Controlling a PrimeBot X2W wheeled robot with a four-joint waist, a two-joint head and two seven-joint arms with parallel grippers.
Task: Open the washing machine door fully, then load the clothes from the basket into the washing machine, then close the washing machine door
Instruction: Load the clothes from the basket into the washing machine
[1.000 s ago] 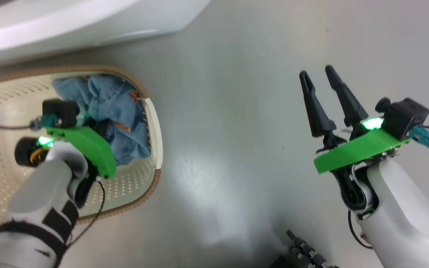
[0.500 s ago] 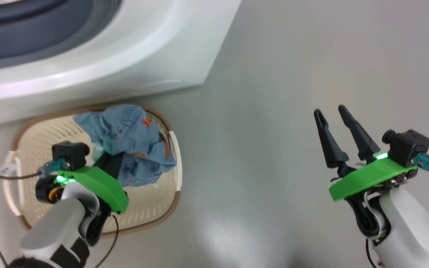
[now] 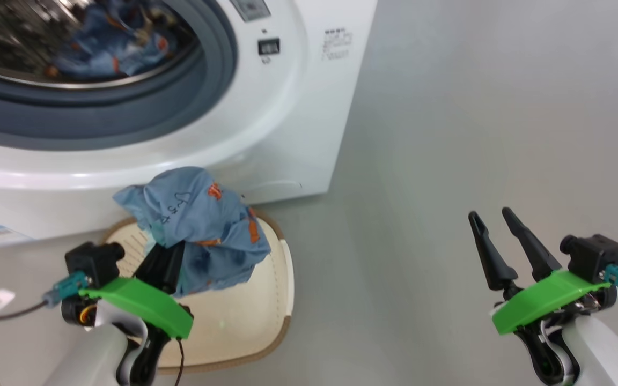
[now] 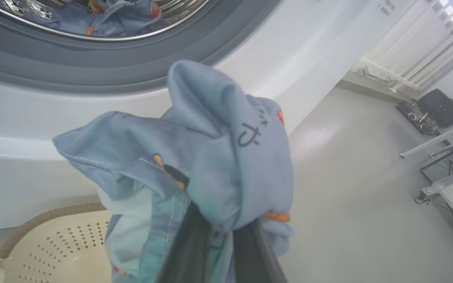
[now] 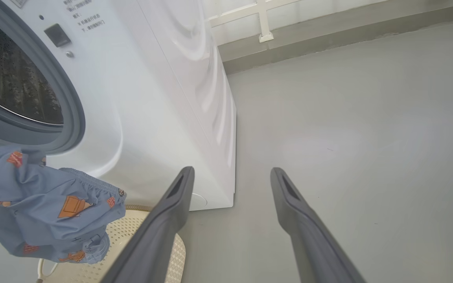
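clothes (image 3: 201, 236): 1 in left tool (image 4: 221, 236) | 1 in washing machine (image 3: 298, 107)

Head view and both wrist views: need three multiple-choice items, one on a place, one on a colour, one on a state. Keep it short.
1. Where is the blue garment that the left gripper holds?
A. Flat on the floor
B. Held up above the basket, in front of the washer
C. Folded on a shelf

2. What colour is the bracket on each wrist?
A. Red
B. Green
C. Yellow

3. What state is the right gripper in?
A. Open and empty
B. Shut on cloth
C. Shut on a handle

Answers:
1 B, the garment hangs from the shut gripper over the basket, just below the washer's opening.
2 B, both brackets are bright green.
3 A, its jaws stand apart with nothing between them.
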